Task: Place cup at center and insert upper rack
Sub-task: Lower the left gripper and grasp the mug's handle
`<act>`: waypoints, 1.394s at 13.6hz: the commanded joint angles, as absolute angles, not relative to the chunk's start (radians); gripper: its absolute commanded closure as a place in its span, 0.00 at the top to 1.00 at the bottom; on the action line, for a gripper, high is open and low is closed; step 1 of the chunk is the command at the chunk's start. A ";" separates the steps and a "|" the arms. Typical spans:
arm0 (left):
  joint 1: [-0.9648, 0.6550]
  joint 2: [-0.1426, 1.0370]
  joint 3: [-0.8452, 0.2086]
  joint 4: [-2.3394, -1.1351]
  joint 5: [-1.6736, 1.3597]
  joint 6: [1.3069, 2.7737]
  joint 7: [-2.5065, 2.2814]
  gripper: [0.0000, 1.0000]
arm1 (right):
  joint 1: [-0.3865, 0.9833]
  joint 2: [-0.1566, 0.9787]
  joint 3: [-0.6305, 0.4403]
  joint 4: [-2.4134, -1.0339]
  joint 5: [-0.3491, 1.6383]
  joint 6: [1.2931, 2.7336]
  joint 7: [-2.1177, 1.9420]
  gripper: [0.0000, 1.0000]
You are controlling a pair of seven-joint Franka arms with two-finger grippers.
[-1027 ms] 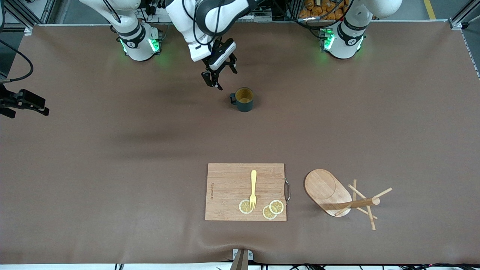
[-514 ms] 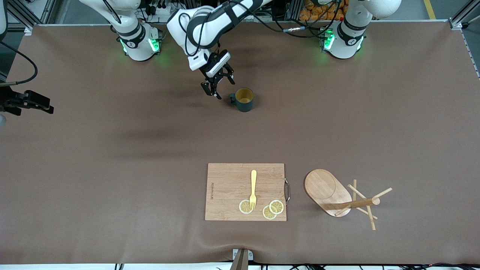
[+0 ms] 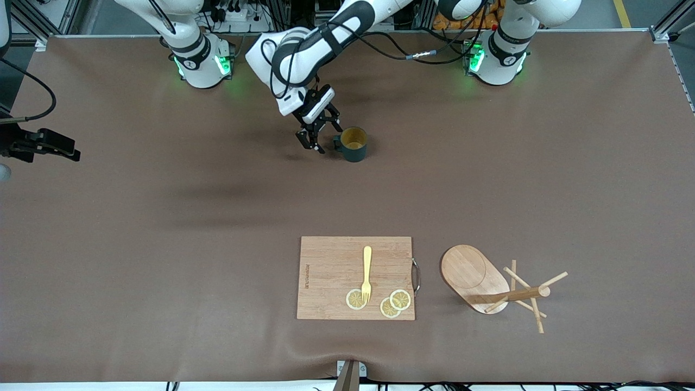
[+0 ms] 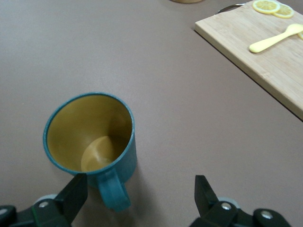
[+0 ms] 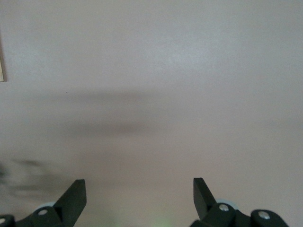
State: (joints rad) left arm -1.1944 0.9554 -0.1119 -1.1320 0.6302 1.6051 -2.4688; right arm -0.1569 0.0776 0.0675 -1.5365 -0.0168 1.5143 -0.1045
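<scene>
The dark teal cup [image 3: 354, 144] stands upright on the brown table, farther from the front camera than the cutting board, showing its tan inside [image 4: 90, 137]. My left gripper [image 3: 324, 138] is open and low beside it, with the cup's handle [image 4: 113, 191] between its fingers [image 4: 75, 191], untouched. The upper rack [image 3: 491, 285], a light wooden mug tree, lies on its side near the front edge, toward the left arm's end. My right gripper [image 3: 65, 149] hovers open and empty [image 5: 139, 187] over bare table at the right arm's end.
A rectangular wooden cutting board [image 3: 331, 271] lies near the front edge beside the rack. It carries a yellow fork [image 3: 367, 271] and lemon slices [image 3: 391, 304]. It also shows in the left wrist view as the board [image 4: 265, 52].
My left gripper has come down and moved toward the cup, so its open fingers now straddle the handle. The right gripper has shifted only slightly. The cup and the rack have not moved.
</scene>
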 commanded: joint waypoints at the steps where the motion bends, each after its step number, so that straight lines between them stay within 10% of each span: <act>1: -1.192 0.973 -0.113 -1.097 0.632 1.603 -2.516 1.00 | -0.155 0.080 0.071 -1.503 -0.034 1.497 -0.097 1.00; 19: -1.155 1.009 -0.087 -1.089 0.382 1.608 -2.553 1.00 | -0.158 0.087 0.069 -1.482 -0.037 1.499 -0.095 1.00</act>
State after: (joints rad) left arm -1.1533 0.9900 -0.0950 -1.1065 0.3983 1.6120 -2.5333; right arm -0.1574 0.0802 0.0645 -1.5019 -0.0224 1.5118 -0.1045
